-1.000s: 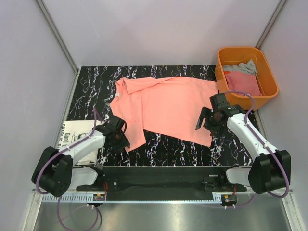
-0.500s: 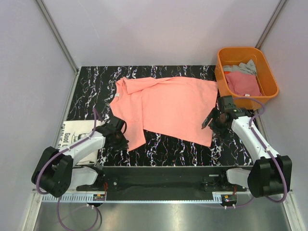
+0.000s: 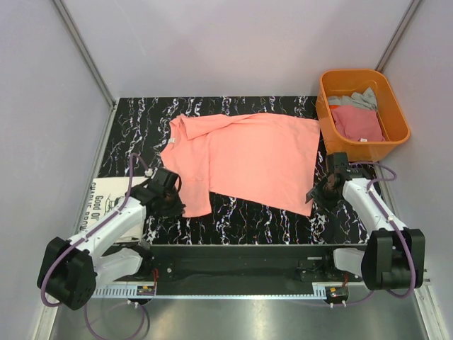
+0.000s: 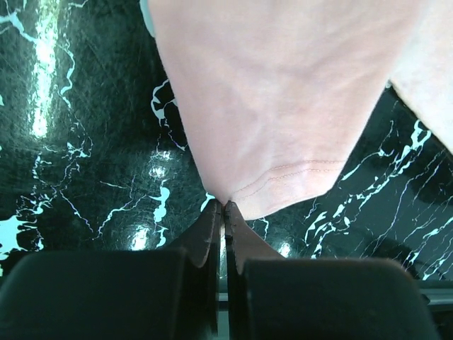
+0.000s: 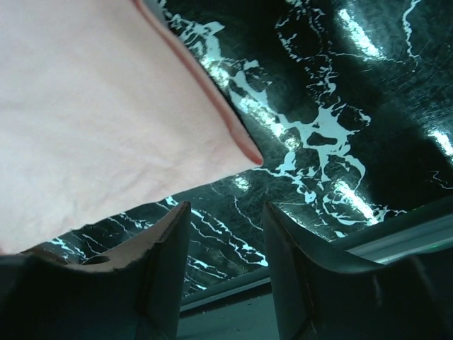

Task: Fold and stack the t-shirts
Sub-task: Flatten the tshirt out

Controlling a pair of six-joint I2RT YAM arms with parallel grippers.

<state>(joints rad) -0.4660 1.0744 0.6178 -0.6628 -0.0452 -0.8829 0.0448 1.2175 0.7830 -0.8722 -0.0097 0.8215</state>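
Only wrist views reveal left pincer [image 4: 225, 205] pinching the salmon t-shirt [image 4: 283, 106], right pincer [image 5: 226, 210] spread.

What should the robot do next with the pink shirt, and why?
Probably slide the right fingers forward a little and close them on the corner of the salmon-pink shirt. They stand open with that corner just ahead of their tips, not between them, while the left fingers are shut on its other near edge.

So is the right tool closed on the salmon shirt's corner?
No, the right tool stands open over the table, with the corner of the salmon shirt just beyond its fingertips.
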